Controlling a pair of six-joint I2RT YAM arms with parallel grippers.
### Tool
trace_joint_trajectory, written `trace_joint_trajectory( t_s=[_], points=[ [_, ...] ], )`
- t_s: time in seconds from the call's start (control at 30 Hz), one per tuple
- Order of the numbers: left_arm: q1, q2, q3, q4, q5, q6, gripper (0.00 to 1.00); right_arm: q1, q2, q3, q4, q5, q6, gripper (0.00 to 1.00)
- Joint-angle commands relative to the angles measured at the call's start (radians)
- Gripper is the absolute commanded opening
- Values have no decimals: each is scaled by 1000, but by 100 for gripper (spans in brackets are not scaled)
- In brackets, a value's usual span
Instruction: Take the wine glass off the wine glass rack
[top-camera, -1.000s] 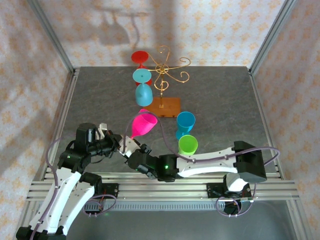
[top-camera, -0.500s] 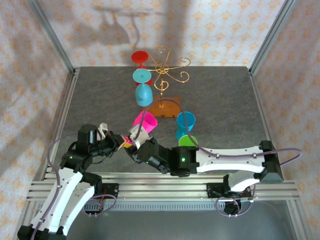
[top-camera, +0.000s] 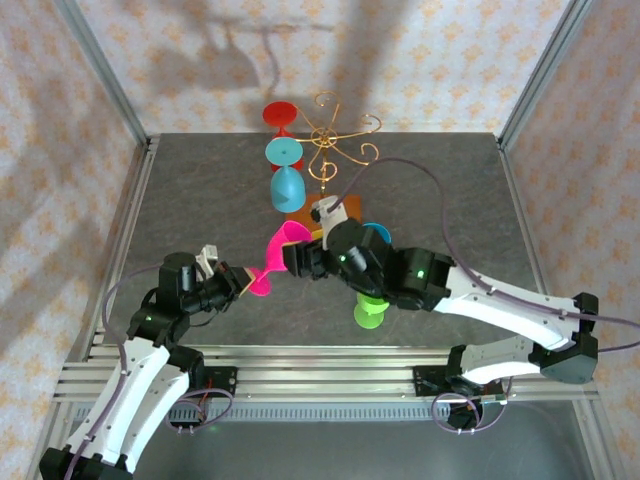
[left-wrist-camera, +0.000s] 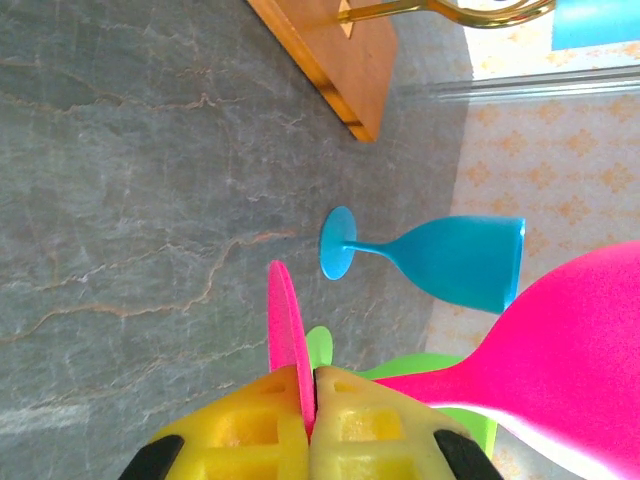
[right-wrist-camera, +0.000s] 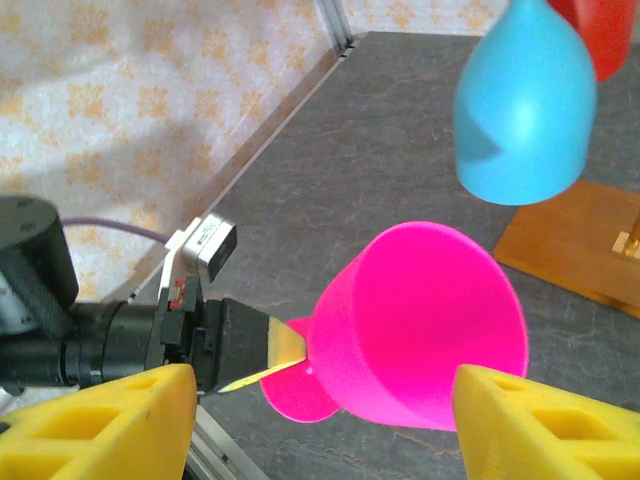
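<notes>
A pink wine glass lies tilted above the table, off the rack. My left gripper is shut on the glass's flat foot, and also shows in the top view. My right gripper is open. The pink bowl sits just ahead between its spread yellow fingers, apart from both. The wine glass rack is gold wire on a wooden base. A light-blue glass and a red one hang upside down from it.
A blue glass and a green glass stand right of the pink one, partly under my right arm. Metal frame posts and patterned walls close in the grey table. The rail runs along the near edge.
My right arm has risen and moved a little farther back over the table, and its jaws have opened wide. The left gripper has kept the pink glass's foot.
</notes>
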Motion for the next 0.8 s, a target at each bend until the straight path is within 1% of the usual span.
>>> trace_joint_trajectory(
  t_s=[0.0,0.27,0.47,0.53,0.67,0.77],
  points=[
    [-8,-15,-22,134,38,-25,0,-64,-15,31,-52,-153,46,69],
    [-10,-29,-101,330,83,-92,0,-164,51,107,-89,-295,-3,70],
    [-11,-50,-156,413,87,-119,0,-180,137,198,-146,-367,-48,70],
    [-11,-60,-166,418,82,-121,0,-181,170,224,-163,-383,-59,69],
    [-12,-61,-171,406,78,-111,0,-181,220,258,-178,-397,-77,63],
    [-12,-57,-170,393,77,-103,0,-181,249,272,-180,-390,-81,52]
  ],
)
